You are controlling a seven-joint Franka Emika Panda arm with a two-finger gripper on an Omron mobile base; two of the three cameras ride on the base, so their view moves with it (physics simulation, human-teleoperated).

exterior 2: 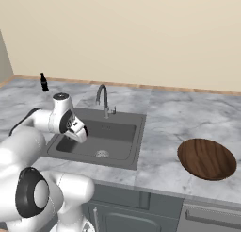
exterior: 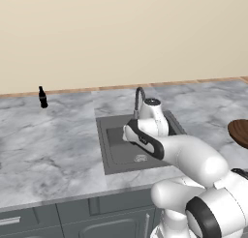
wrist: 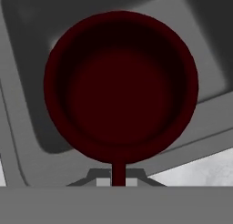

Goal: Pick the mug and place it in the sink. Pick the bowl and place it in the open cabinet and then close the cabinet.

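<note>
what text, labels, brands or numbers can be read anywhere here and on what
None: no picture shows a readable word, number or sign.
The bottle is black, and too small to tell whether it carries a label.
The mug, seen from above over the sink, has a plain dark red inside.
The bowl shows only wood grain.
The faucet is unmarked.

Flat, even, bright rendered light with no glare in both base views. The sink [exterior: 116,145] basin is slightly darker than its rim. In the hand view, a dim dark red mug [wrist: 120,86] interior has soft, blurred edges, shadow pooling around twelve o'clock.
</note>
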